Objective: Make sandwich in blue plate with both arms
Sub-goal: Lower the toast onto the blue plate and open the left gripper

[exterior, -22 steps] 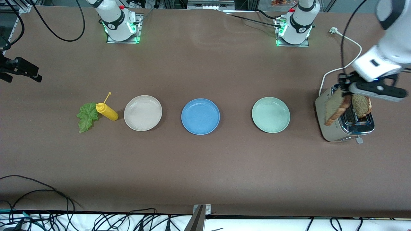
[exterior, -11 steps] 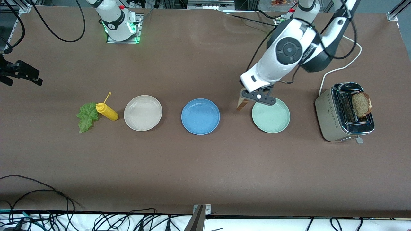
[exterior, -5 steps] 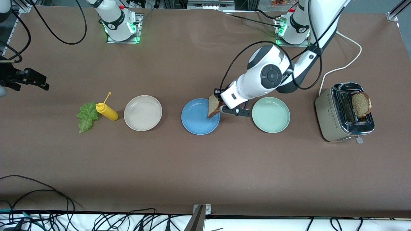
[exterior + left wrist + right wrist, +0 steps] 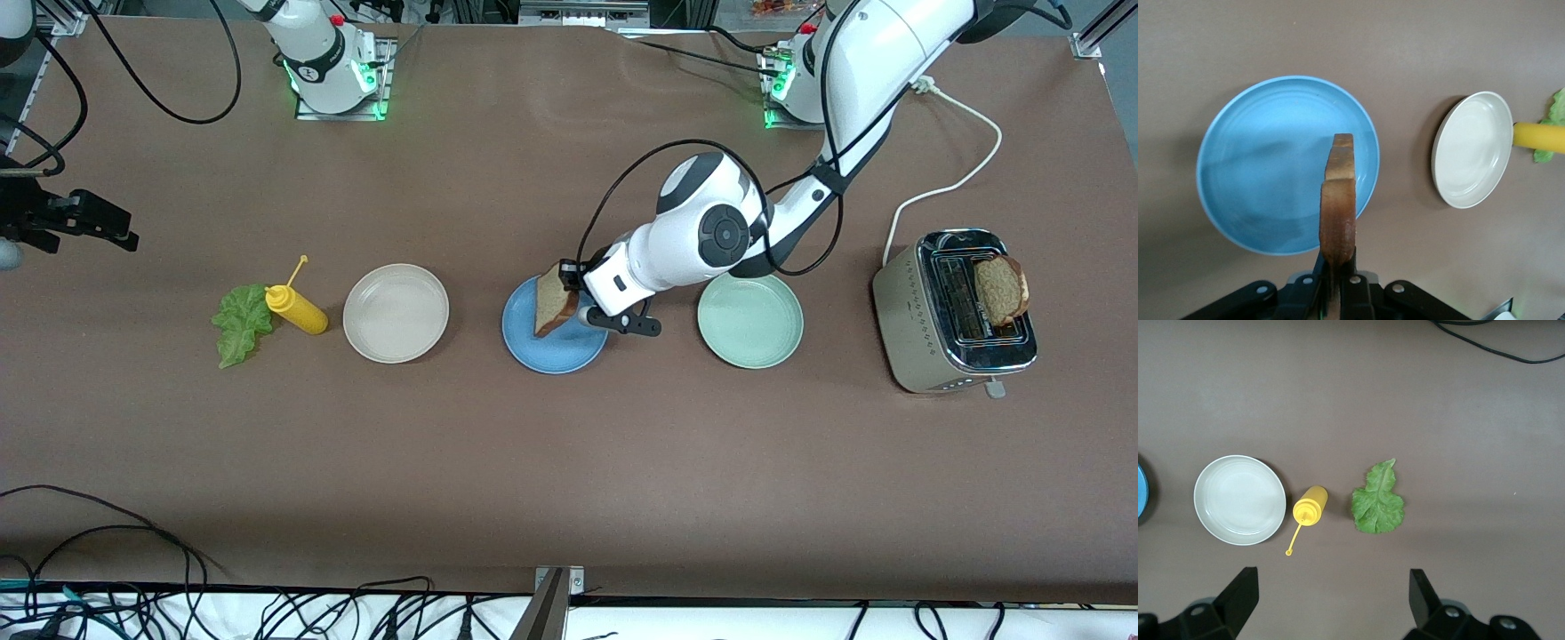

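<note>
The left gripper (image 4: 576,300) is clamped on 1 bread slice (image 4: 555,299) and holds it on edge over the blue plate (image 4: 551,351). In the left wrist view the slice (image 4: 1338,200) stands upright between the closed fingers (image 4: 1317,277), above the plate (image 4: 1258,167), whose dish is otherwise bare. Whether the slice's lower edge touches the plate cannot be told.

The beige plate (image 4: 396,313) and the green plate (image 4: 749,319) sit to either side of the blue plate, in 1 row, each with nothing in it. The toaster (image 4: 925,356) stands at the left arm's end of the table, with a 2nd slice (image 4: 1000,289) sticking up out of 1 slot; the other slot is vacant.

The lettuce (image 4: 238,324) lies flat on the table at the right arm's end, just beside the yellow bottle (image 4: 298,308), which lies on its side next to the beige plate.

The right gripper (image 4: 1331,600) waits with its fingers wide apart and holding nothing, high above the table near the lettuce and bottle.
</note>
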`<state>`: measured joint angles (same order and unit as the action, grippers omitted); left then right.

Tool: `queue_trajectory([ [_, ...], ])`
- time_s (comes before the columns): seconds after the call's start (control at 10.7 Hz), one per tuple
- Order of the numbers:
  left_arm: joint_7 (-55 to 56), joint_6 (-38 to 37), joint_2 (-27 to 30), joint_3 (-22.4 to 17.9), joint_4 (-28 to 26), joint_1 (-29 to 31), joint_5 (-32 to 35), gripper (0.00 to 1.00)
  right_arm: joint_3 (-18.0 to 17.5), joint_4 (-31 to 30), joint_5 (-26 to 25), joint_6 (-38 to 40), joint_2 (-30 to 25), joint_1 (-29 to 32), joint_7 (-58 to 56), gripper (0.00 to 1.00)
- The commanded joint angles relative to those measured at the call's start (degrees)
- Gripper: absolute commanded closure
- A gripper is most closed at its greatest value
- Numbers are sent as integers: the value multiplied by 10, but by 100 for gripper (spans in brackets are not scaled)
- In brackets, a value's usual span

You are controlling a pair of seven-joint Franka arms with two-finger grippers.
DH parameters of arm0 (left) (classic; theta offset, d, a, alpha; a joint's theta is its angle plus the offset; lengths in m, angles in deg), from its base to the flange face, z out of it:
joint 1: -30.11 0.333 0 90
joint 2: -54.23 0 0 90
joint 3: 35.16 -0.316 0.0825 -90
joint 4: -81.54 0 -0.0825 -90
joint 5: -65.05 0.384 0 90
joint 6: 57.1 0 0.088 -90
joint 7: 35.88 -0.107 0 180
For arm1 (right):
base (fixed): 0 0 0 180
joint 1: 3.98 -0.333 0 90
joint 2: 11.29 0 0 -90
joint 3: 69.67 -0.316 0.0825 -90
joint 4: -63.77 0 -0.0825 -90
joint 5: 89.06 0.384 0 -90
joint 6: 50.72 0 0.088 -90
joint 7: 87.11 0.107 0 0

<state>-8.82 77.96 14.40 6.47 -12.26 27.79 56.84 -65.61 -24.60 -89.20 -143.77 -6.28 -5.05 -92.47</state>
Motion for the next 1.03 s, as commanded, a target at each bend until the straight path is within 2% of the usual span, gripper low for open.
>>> queue_trajectory([
  [0.0,-3,42,-45,7,27,-6,-16,100,1,7,-2,2,-2,-1,-7,0],
  [0.66,-3,79,-68,6,26,-10,-14,100,-1,7,-1,3,0,-4,-7,0],
  [0.75,-3,79,-74,6,25,-10,-14,94,-1,6,-1,4,-1,-4,-8,0],
  [0.94,-3,79,-75,6,26,-12,-14,73,0,5,-1,5,0,-5,-21,0],
])
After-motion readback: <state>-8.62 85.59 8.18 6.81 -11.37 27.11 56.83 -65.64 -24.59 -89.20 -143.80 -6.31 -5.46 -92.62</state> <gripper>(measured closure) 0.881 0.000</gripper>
